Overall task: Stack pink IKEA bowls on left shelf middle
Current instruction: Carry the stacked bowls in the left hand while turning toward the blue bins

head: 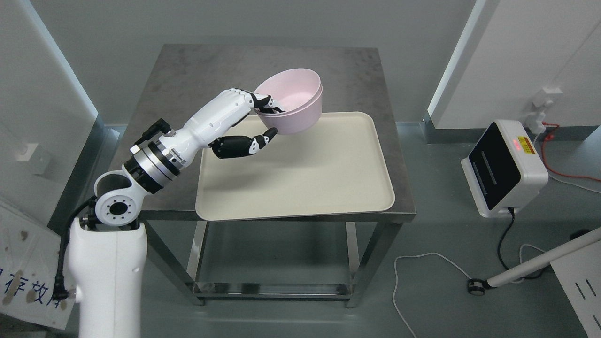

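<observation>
left hand [256,123] grips the near rim of the nested pink bowls [293,101], fingers hooked inside, thumb [263,139] under the outer wall, probably so both travel as one stack; its arm rises from the near left corner of the cream tray [300,188], forearm angled up and away, wrist tipping the bowls slightly; they hang above the tray's far edge, over the steel table [197,70]; no shelf shows, so carrying leftward likely remains.
</observation>
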Controlling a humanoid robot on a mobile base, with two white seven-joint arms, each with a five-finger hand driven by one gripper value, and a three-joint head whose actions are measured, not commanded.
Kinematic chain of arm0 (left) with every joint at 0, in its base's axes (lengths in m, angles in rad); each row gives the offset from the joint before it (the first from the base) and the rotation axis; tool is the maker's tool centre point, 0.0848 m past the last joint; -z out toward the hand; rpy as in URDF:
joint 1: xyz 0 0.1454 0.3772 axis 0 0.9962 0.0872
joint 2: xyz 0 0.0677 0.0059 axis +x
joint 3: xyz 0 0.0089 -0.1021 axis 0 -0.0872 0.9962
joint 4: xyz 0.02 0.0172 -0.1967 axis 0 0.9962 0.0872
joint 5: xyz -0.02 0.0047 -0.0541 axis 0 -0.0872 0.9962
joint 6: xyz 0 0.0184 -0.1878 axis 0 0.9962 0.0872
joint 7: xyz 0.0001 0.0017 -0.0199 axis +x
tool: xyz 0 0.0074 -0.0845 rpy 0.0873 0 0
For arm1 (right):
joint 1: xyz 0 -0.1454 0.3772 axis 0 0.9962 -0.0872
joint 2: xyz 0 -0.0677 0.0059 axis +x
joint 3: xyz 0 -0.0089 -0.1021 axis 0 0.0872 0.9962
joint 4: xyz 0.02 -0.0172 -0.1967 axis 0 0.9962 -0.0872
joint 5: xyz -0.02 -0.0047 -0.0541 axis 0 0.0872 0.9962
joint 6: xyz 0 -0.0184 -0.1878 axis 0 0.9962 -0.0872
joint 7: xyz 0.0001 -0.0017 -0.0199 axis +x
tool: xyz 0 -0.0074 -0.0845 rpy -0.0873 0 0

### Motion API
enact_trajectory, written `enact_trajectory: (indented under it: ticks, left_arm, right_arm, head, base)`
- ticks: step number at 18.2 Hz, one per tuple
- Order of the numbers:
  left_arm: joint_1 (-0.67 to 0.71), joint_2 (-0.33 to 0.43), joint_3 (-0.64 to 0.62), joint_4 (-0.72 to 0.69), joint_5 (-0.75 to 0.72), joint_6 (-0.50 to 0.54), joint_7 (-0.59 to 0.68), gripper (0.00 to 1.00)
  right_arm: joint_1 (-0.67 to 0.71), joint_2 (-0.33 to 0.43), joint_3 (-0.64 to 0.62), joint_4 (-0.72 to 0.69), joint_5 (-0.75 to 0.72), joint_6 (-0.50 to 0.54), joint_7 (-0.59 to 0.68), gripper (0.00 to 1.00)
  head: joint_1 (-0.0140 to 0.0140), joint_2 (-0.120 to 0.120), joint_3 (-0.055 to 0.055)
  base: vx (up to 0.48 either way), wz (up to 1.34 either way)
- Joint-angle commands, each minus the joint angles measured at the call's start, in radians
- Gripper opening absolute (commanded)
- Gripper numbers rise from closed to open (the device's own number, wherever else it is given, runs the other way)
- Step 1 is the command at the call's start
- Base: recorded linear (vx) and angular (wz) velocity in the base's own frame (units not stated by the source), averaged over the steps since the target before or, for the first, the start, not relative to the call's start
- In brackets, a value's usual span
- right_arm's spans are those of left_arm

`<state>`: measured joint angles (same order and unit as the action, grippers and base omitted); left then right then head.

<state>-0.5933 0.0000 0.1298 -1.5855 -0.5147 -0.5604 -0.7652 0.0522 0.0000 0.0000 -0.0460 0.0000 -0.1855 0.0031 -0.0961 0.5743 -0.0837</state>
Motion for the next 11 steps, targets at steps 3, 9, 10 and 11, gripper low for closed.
enact_trajectory:
  ticks: [3, 9, 10, 11]
  left_arm:
    - [-0.01, 0.018, 0.007, 0.004, 0.004, -0.001, 0.001, 0.04]
    - [-0.011, 0.018, 0.001, 0.018, 0.01, -0.001, 0.001, 0.03]
    - [-0.011, 0.018, 0.001, 0.018, 0.01, -0.001, 0.001, 0.04]
    - [-0.011, 0.018, -0.001, 0.018, 0.01, -0.001, 0.001, 0.04]
  right_arm:
    - [0.0, -0.017, -0.009, 0.0, 0.008, 0.0, 0.0, 1.0]
    - [0.0, -0.017, -0.009, 0.0, 0.008, 0.0, 0.0, 1.0]
    - [0.0, -0.017, -0.009, 0.0, 0.008, 0.0, 0.0, 1.0]
    - [0.0, -0.017, -0.009, 0.0, 0.008, 0.0, 0.0, 1.0]
  head:
    - [0.0, 0.0, 0.0]
    - [0.0, 0.0, 0.0]
    - [0.0, 0.0, 0.0]
    - [0.0, 0.0, 0.0]
  base:
    - [-0.004, -0.04]
    - [-0.052, -0.01]
    - [-0.115, -0.05]
    - [-0.166, -0.01]
